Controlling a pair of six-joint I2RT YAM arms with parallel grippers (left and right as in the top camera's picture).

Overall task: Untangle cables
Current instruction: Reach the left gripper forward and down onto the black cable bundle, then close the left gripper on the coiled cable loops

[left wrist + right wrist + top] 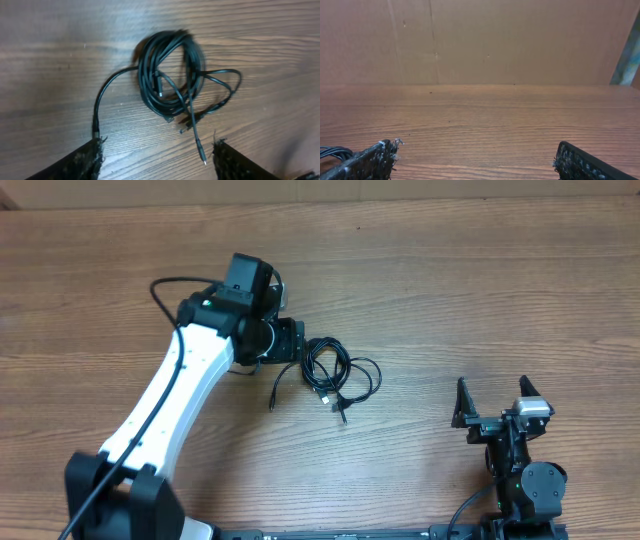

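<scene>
Black cables (pixel 335 375) lie coiled on the surface (pixel 480 280) to the right of the parted jaws of the nearer left arm (pixel 180 380), loose ends trailing toward them; the right arm (pixel 520 470), jaws also parted, waits well apart.

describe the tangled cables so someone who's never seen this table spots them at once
On the wooden table, follow the white left arm to its tip; the cables lie just past it, near the table's middle. They are a loose coil of thin black cords with small plugs trailing out, lying free on the wood, unlike the thicker black cable running along the arm.
</scene>
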